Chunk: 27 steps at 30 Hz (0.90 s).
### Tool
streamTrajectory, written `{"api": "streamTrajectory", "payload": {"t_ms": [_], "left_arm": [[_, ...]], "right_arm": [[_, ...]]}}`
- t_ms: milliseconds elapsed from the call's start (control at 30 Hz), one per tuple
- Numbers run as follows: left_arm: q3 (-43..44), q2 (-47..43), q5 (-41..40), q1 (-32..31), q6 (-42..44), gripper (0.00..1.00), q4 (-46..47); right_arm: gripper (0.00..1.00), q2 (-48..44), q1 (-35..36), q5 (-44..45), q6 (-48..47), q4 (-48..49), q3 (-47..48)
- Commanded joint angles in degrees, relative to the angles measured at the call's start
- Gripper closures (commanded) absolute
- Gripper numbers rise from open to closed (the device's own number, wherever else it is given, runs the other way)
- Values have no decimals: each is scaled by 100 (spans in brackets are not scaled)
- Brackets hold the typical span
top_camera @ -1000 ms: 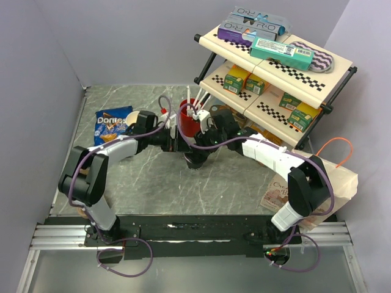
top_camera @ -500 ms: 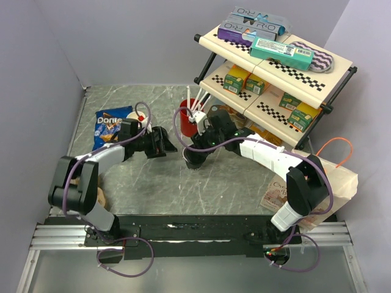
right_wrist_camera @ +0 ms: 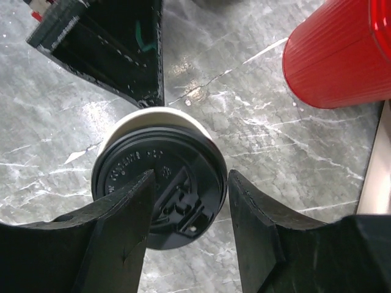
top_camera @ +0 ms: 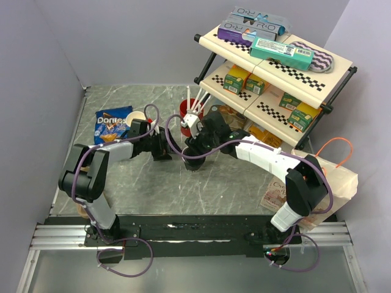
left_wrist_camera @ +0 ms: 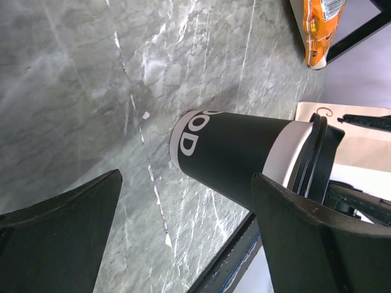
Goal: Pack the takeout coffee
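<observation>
The takeout coffee (right_wrist_camera: 160, 190) stands upright on the marble table, with a black sleeve, a white rim and a black lid. From above it is a dark shape (top_camera: 194, 163) under my right arm. My right gripper (right_wrist_camera: 189, 177) hangs just over the lid with its jaws partly apart. One finger lies across the lid, the other sits at its rim, and nothing is pinched between them. My left gripper (left_wrist_camera: 186, 177) is open, just left of the cup (left_wrist_camera: 235, 155), with its fingers clear of the sleeve. In the top view the left gripper (top_camera: 162, 146) sits beside the right gripper (top_camera: 194, 154).
A red cup with white straws (top_camera: 189, 113) stands right behind the coffee and appears again as the red cup (right_wrist_camera: 342, 55). A Doritos bag (top_camera: 112, 124) and a cream cup (top_camera: 135, 117) lie at the left. The checkered shelf (top_camera: 275, 67) and a paper bag (top_camera: 333, 183) are at the right.
My left gripper has drawn back leftward from the cup and stays open. My right gripper remains over the lid, shifted only slightly.
</observation>
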Motion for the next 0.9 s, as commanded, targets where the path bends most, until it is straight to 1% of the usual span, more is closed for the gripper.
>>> {"api": "streamTrajectory", "payload": {"t_ms": [0, 467, 667, 867], "left_arm": [[114, 53, 247, -89, -119, 7, 270], [175, 150, 308, -89, -75, 7, 191], [210, 211, 352, -89, -101, 7, 200], [210, 255, 379, -89, -93, 7, 182]], "right_arm": [[42, 152, 143, 163, -256, 150, 322], [41, 408, 213, 242, -336, 115, 498], [41, 434, 222, 277, -397, 264, 490], [41, 636, 240, 224, -406, 273, 674]]}}
